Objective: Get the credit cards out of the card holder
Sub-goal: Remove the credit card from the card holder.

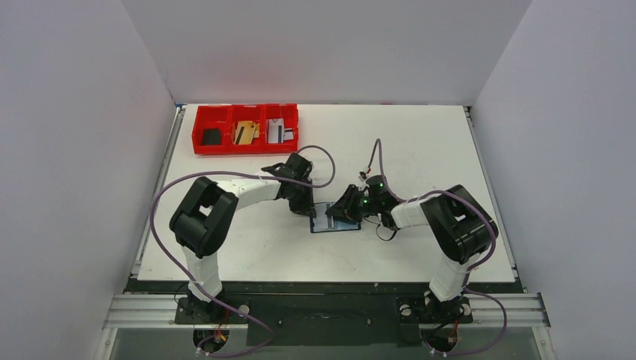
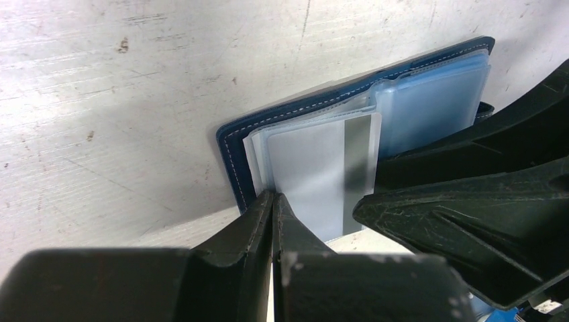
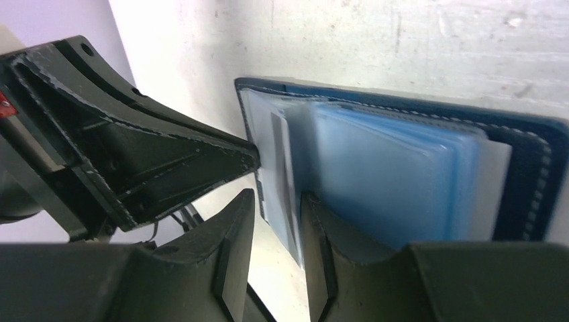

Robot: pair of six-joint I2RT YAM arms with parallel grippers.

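The card holder (image 1: 330,224) lies open on the table between my two grippers, its navy rim (image 2: 231,144) and blue-grey pockets (image 3: 396,174) showing. A silvery-grey card with a dark stripe (image 2: 315,174) sticks partway out of its pocket. My left gripper (image 1: 307,209) is shut, its tips (image 2: 274,198) touching the holder's near edge beside that card; I see nothing between them. My right gripper (image 1: 347,215) is open, its jaws (image 3: 278,204) straddling the edge of the card (image 3: 274,164).
A red three-compartment tray (image 1: 201,142) stands at the back left. It holds a black card (image 1: 212,136), a tan-gold card (image 1: 244,133) and a silvery card (image 1: 279,133). The two grippers are close together over the holder. Grey walls enclose the table.
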